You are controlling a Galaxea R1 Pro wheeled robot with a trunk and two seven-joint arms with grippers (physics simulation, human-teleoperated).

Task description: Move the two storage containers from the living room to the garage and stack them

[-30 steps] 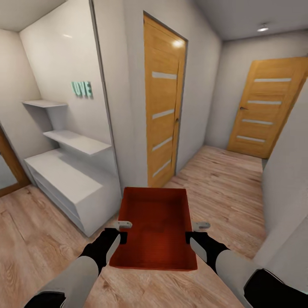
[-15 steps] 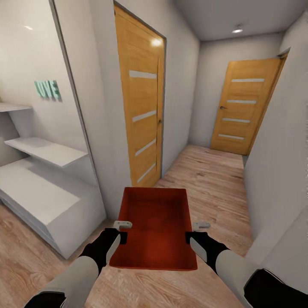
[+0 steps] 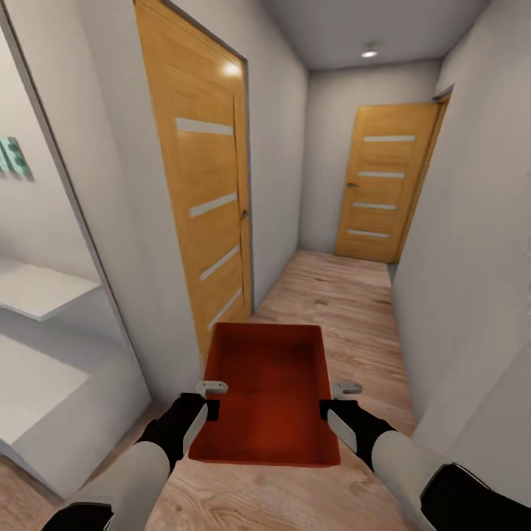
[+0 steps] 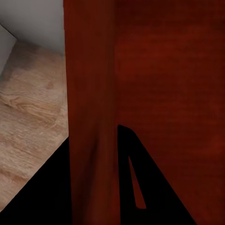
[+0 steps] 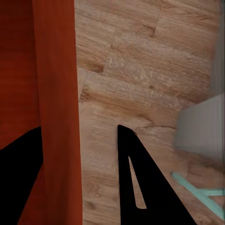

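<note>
Container: one orange-red storage container [image 3: 267, 391] is carried in front of the robot, lidless, its flat bottom bare, its long axis pointing down the hallway; it hangs above the wood-plank floor [image 3: 346, 295] and touches nothing but the two grippers.
Left gripper: the left gripper [image 3: 209, 398] sits at the container's left long wall, about midway along it; in the left wrist view the wall [image 4: 91, 117] runs between the dark fingers [image 4: 136, 183], which are closed onto it, one finger inside and one outside.
Right gripper: the right gripper [image 3: 335, 400] straddles the right long wall, its fingers wider apart; the right wrist view shows the wall [image 5: 56, 108] between its fingers [image 5: 133, 178], with a clear gap between the plastic and the outer finger.
Step in hand: judged as carrying this container towards the garage; no concrete floor or car is in sight, so the trip seems far from done.
Doing it well: both grips should hold level and keep equal spacing, so the thin walls do not bow or slip; the base should steer along the middle of the corridor, since the walls stand close on both sides.
Floor: light wood planks, running ahead between the walls.
Room: a narrow cream-walled hallway; a wood-panelled door [image 3: 203, 199] just ahead on the left, shut; a second door [image 3: 380, 192] at the far end, standing open; a white shelf unit [image 3: 37, 354] at the left edge; a ceiling spot [image 3: 369, 53] above.
</note>
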